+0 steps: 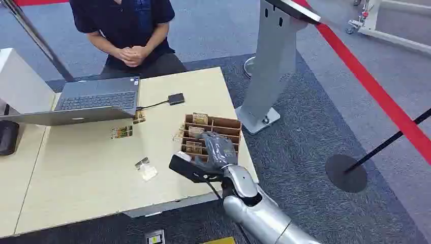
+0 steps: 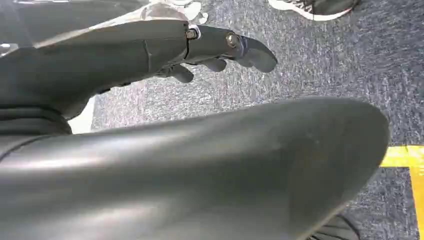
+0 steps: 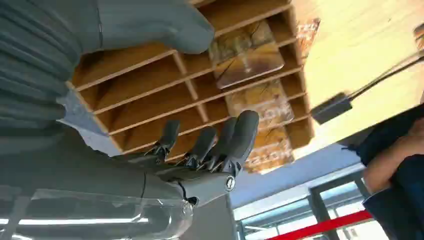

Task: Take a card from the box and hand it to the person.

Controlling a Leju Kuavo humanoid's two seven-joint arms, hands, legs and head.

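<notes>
A wooden box (image 1: 226,125) with several slots stands at the table's right edge and holds cards (image 1: 199,118) upright in its left slots. My right hand (image 1: 218,147) hovers over the box's near half, thumb and fingers apart, holding nothing. In the right wrist view the hand (image 3: 75,160) is spread just above the box (image 3: 150,95), and the cards (image 3: 245,55) show between thumb and fingers. The person (image 1: 127,25) sits at the far side, hands (image 1: 132,55) clasped. My left hand (image 2: 150,50) hangs over the carpet, fingers loosely extended, empty.
An open laptop (image 1: 96,96) sits at the far left of the table (image 1: 76,193), wired to a small black device (image 1: 176,98). Loose cards (image 1: 121,132) lie near the laptop, another (image 1: 146,168) nearer me. A grey stand (image 1: 272,61) rises right of the table.
</notes>
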